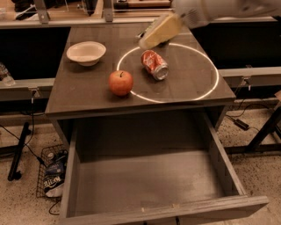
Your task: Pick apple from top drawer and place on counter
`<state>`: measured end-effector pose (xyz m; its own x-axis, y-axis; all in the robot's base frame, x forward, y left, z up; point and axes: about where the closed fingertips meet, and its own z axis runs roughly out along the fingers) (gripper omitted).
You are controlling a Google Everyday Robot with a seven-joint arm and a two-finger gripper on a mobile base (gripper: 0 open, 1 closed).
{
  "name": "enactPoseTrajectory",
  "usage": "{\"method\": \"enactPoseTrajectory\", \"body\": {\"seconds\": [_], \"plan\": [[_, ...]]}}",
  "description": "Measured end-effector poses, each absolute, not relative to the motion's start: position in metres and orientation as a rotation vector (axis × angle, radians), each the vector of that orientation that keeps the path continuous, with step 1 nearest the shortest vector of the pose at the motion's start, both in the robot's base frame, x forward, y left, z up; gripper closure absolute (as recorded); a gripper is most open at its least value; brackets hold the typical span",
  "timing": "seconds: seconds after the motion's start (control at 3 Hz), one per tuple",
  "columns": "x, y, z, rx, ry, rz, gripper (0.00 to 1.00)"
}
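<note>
Hovering jaws over counter (79,94) far edge, grip unclear | arm (219,9) cropped | apple (120,82) on counter

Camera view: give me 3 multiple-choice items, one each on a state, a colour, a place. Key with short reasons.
1. The top drawer is: A. open and empty B. shut C. open, holding a cup
2. The bowl is: A. blue B. off-white C. black
3. The apple sits: A. in the top drawer B. in the bowl C. on the counter, left of the soda can
Key: 1 A, its bare floor shows; 2 B, pale cream against the dark wood; 3 C, it stands on the tabletop, while the gripper hangs above the counter's far side, apart from it.
</note>
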<state>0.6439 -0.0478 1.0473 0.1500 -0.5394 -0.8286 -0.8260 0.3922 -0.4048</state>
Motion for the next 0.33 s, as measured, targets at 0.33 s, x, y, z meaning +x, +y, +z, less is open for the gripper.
{"method": "enactPoseTrajectory", "body": {"seconds": [0.33], "plan": [[0.6304, -0.1033, 1.1164, -1.213, 1.489, 0.124, 0.0]]}}
